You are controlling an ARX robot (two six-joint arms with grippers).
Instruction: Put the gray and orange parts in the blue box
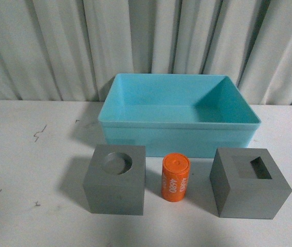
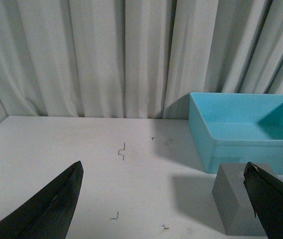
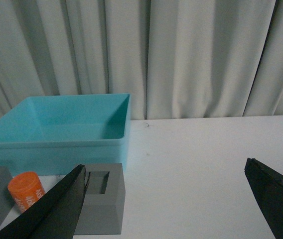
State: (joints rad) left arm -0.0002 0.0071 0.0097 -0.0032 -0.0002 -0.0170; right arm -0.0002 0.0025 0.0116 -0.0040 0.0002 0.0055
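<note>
The left claw (image 2: 162, 172) hangs spread wide apart. Along the near edge of the white surface (image 1: 28, 170) stand the round-holed gray cube (image 1: 116, 180), the orange cylinder (image 1: 175, 177) (white digits on its side) and the rectangular-holed gray cube (image 1: 249, 184); the blue box (image 1: 177, 123) sits just behind them, toward the far edge. The right claw (image 3: 165, 167) is likewise spread wide
</note>
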